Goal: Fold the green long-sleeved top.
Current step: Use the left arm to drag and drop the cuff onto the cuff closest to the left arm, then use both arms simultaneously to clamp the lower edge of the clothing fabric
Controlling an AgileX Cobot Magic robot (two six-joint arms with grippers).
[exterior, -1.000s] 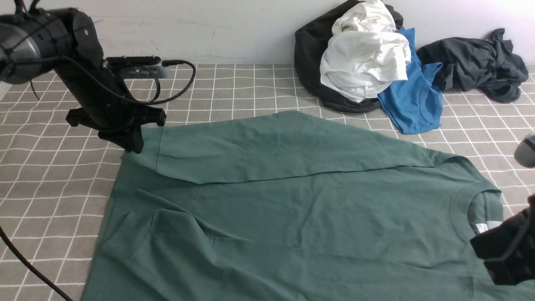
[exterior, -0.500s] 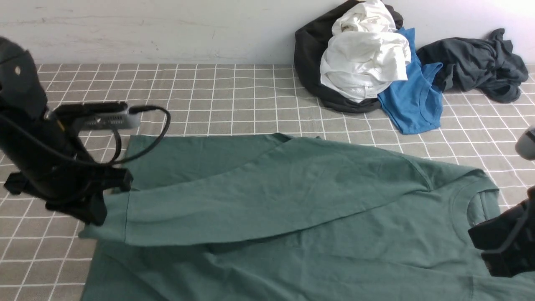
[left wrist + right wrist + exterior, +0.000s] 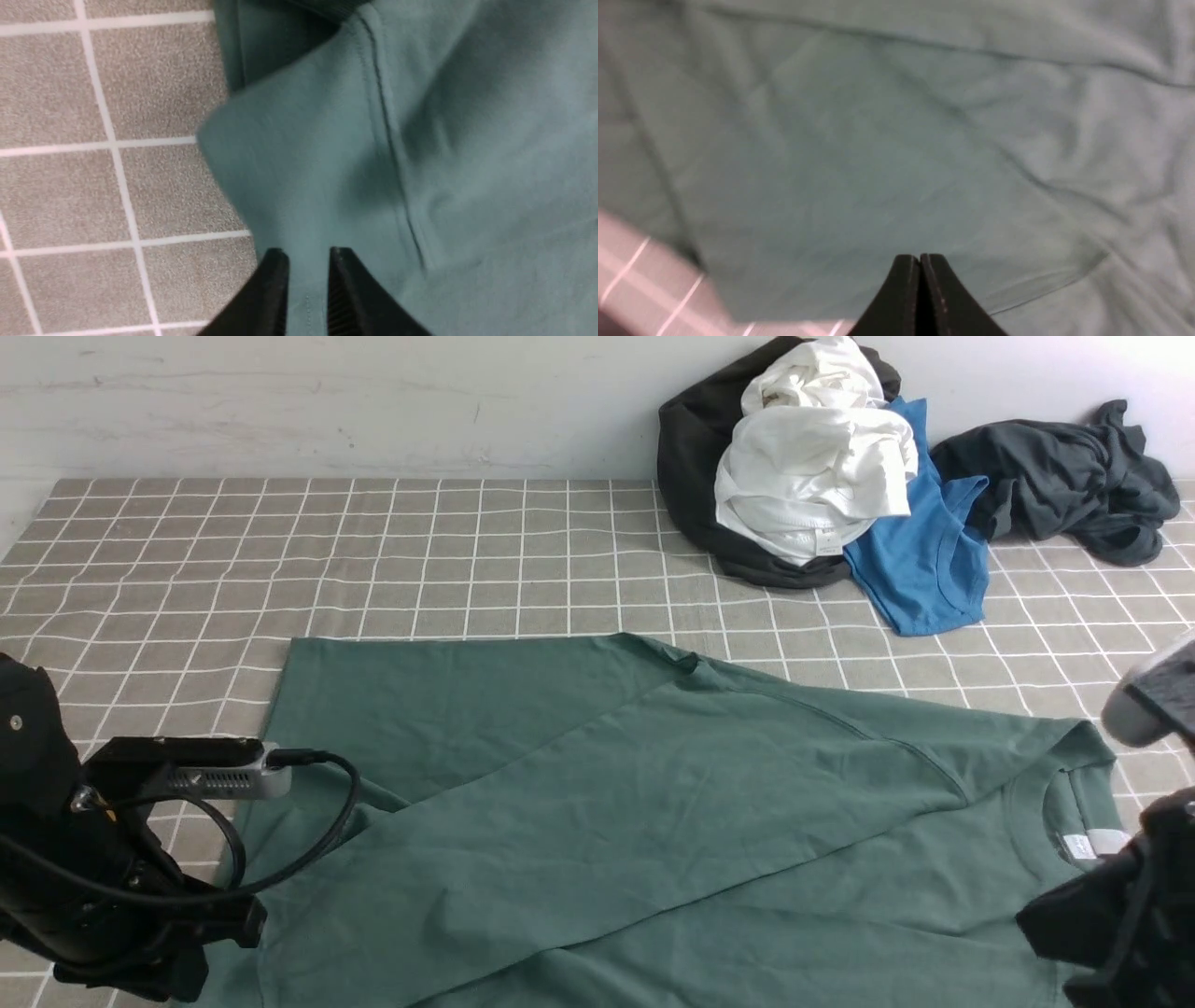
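The green top [image 3: 653,803] is lying on the table [image 3: 420,560], one sleeve resting across its body. The left gripper [image 3: 306,280] is standing with fingers apart above the cloth; the right gripper [image 3: 920,261] is keeping its fingers together.

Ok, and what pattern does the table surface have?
White grid lines on grey-brown; clearest in the front view.

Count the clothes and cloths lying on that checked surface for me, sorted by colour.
Green: 1, the long-sleeved top
White: 1 bundle, too crumpled to separate into pieces
Blue: 1 garment
Dark grey: 1 crumpled garment
Black: 1 item under the white bundle
Total: 5, taking the white bundle as one
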